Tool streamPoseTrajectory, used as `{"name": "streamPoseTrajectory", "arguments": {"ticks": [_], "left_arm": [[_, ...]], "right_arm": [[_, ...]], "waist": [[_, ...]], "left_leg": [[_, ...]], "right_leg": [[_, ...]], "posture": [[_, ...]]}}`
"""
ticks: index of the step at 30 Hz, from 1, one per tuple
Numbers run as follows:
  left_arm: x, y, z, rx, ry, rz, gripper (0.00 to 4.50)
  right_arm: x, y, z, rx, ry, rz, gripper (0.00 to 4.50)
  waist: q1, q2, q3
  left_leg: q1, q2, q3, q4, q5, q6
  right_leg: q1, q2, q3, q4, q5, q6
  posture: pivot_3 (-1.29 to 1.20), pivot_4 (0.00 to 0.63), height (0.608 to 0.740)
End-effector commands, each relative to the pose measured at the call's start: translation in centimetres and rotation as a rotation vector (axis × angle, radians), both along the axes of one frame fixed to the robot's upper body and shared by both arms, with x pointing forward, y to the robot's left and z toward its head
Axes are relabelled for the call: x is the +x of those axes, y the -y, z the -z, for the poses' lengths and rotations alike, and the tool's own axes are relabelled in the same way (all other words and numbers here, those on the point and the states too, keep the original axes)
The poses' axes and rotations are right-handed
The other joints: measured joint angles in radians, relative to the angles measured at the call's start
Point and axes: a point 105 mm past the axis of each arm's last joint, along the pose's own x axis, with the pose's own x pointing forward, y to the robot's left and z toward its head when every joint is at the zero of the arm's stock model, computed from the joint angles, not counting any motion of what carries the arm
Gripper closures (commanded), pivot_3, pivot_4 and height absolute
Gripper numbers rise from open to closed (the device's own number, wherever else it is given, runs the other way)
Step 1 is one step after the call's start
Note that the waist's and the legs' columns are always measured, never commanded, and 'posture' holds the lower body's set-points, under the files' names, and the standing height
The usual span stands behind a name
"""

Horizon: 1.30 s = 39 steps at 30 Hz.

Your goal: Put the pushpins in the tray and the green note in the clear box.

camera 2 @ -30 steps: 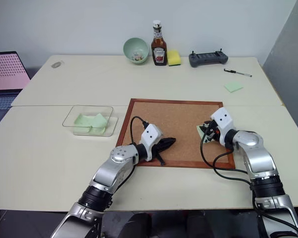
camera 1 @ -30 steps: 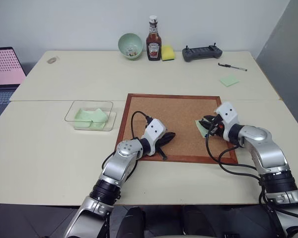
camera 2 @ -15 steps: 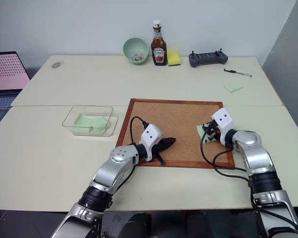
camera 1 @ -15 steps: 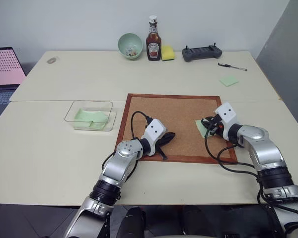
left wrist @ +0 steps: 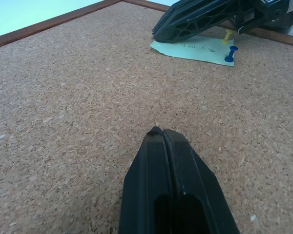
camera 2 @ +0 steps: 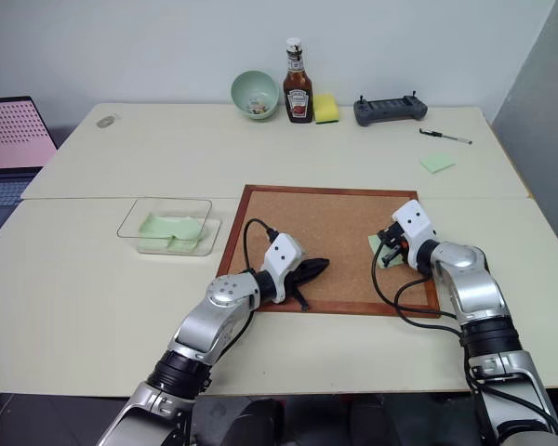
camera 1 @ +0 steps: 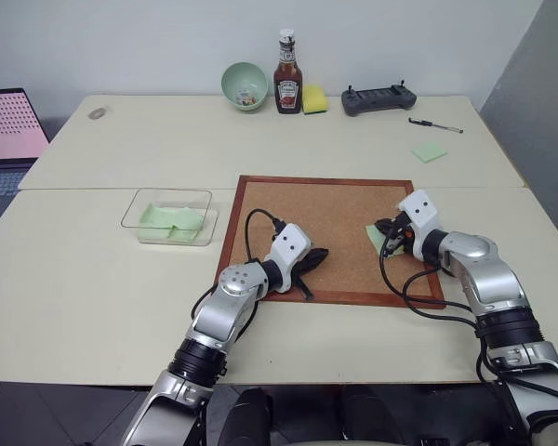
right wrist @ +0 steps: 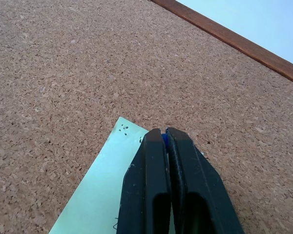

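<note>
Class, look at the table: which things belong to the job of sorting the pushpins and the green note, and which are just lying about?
Belong to the job:
green note
pushpins
clear box
cork board, where note and pins sit

Just lying about:
bowl
ketchup bottle
yellow sponge
controller
pen
green note pad
laptop

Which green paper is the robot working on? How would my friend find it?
Find the big cork board with the red-brown frame in the middle of the table. Near its right edge lies the green note, with the right gripper shut over its corner. Unlike the green papers in the clear box, it is pinned down by a blue pushpin.
</note>
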Motion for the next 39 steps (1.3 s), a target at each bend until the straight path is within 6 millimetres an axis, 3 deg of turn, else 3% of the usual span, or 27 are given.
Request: {"name": "streamPoseTrajectory", "arguments": {"ticks": [1, 17, 22, 27, 30, 39], "left_arm": [[-0.5, -0.1, 1.5, 0.027, -0.058, 0.004, 4.50], [-0.3, 0.0, 1.9, 0.056, -0.070, 0.003, 4.50], [-0.6, 0.0, 2.2, 0.059, -0.076, 0.014, 4.50], [-0.6, 0.1, 2.2, 0.061, -0.074, 0.025, 4.50], [-0.6, 0.1, 2.3, 0.070, -0.070, 0.037, 4.50], [-0.6, 0.3, 2.4, 0.070, -0.068, 0.045, 4.50]], "right_arm": [[0.4, -0.1, -3.5, 0.064, 0.100, -0.023, 4.48], [-0.7, 0.0, -7.2, 0.135, 0.186, -0.063, 4.48], [-1.9, 2.6, -8.6, 0.058, 0.224, -0.040, 4.48], [-3.9, 6.5, -6.8, -0.125, 0.166, -0.011, 4.48], [-5.7, 10.2, -4.1, -0.350, 0.061, 0.032, 4.48], [-7.0, 12.8, -2.2, -0.478, -0.030, 0.071, 4.48]], "waist": [[0.000, 0.000, 0.000], [0.000, 0.001, 0.000], [0.001, 0.001, 0.000], [0.006, 0.001, -0.001], [0.005, 0.002, -0.002], [0.002, 0.004, -0.002]], "left_leg": [[0.000, 0.000, 0.000, 0.000, 0.000, 0.000], [0.000, 0.000, 0.000, 0.000, 0.000, 0.000], [0.000, 0.000, 0.000, 0.000, 0.000, 0.000], [0.000, -0.001, -0.001, 0.000, 0.000, 0.000], [0.001, -0.001, -0.001, 0.000, 0.000, 0.000], [0.008, 0.000, 0.001, -0.001, 0.000, 0.000]], "right_leg": [[0.000, 0.000, 0.000, 0.000, 0.000, 0.000], [0.001, 0.000, 0.000, 0.000, 0.000, 0.000], [0.001, 0.000, 0.000, 0.000, 0.000, 0.000], [0.003, 0.000, -0.001, -0.002, 0.000, 0.000], [0.003, 0.000, -0.001, -0.003, 0.000, 0.000], [0.010, 0.000, 0.001, -0.003, -0.001, 0.001]], "posture": [[0.00, 0.150, 0.740], [0.00, 0.150, 0.740], [0.00, 0.150, 0.740], [0.00, 0.150, 0.740], [0.00, 0.150, 0.740], [0.00, 0.150, 0.740]]}}
